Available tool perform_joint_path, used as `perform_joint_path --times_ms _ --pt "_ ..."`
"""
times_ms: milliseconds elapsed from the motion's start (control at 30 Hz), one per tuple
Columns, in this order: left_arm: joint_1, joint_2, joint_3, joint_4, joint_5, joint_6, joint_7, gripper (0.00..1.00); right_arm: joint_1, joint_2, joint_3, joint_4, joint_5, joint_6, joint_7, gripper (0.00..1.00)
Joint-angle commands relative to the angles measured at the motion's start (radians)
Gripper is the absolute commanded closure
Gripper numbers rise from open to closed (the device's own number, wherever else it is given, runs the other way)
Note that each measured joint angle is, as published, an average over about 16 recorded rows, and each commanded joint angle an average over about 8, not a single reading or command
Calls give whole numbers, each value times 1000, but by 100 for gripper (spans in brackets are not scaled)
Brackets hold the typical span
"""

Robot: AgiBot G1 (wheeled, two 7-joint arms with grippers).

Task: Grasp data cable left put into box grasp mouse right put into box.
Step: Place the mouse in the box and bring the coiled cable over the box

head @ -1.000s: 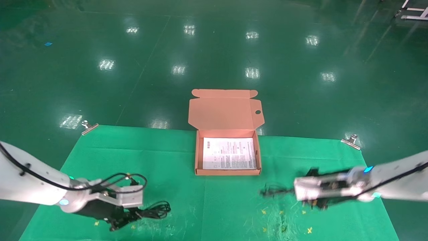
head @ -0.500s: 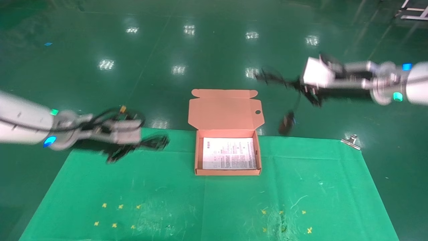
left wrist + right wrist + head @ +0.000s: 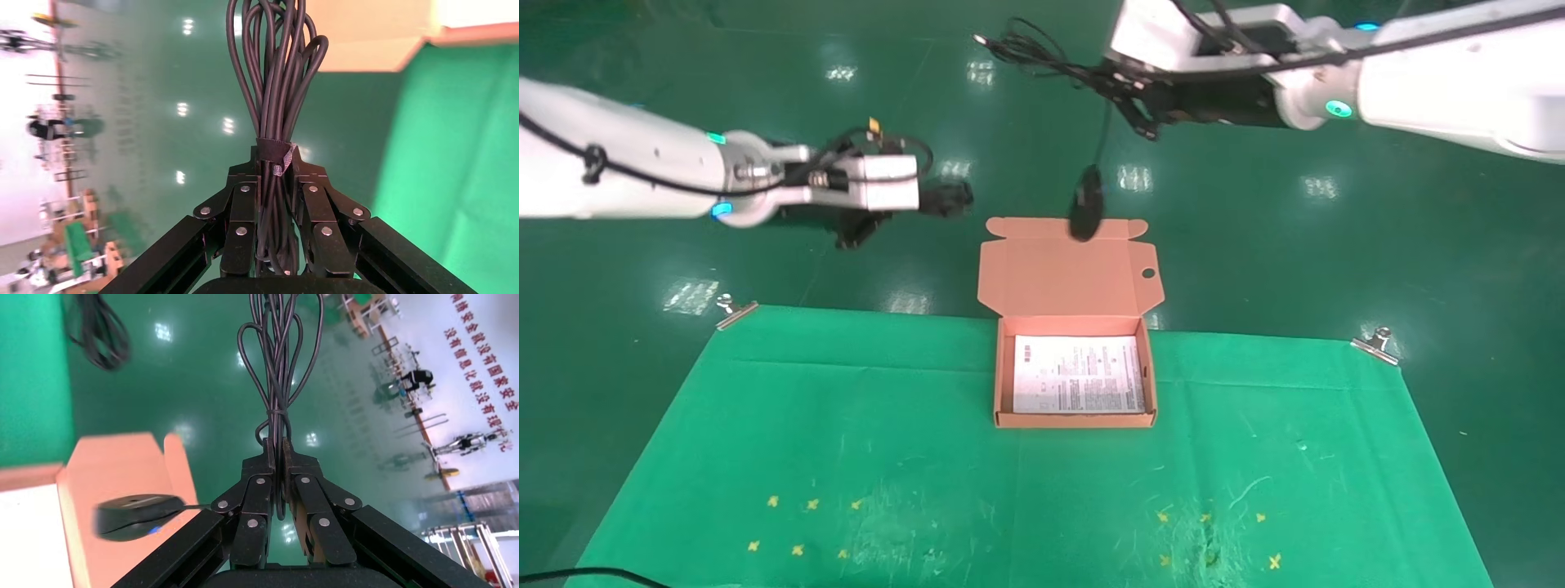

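Green desk (image 3: pixel 846 425) holds the box (image 3: pixel 1075 420), open. Left gripper (image 3: pixel 944 198), clenched on data cable (image 3: pixel 275 73), lies nearer; right gripper (image 3: pixel 1128 86) pinches the cord, mouse (image 3: pixel 1084 201) dangling beyond the lid.

Both arms: smooth white shells, thin black cable along each forearm. Small teal-green and blue lit markers near each wrist joint. Silver-grey wrist collar, then boxy white housing with black mechanism beneath. Left pincer (image 3: pixel 275 184) and right pincer (image 3: pixel 278 468): black linkage fingers, paired parallel bars, round silver screw heads at each pivot.
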Motion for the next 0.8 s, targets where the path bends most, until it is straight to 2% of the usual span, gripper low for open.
perform_joint_path --times_ms 33,367,600,800 --pt "-22 21 -3 37 9 -34 13 100 16 -30 3 -25 8 12 -10 100" --pt "-53 42 -14 85 12 -86 31 100 31 -61 15 -61 36 13 -51 100" --pt "-31 12 -8 61 13 -47 18 100 2 -72 10 -76 35 24 -79 100" --pt "-9 -27 -2 2 35 6 -38 100 -30 -88 0 -110 36 17 -106 100"
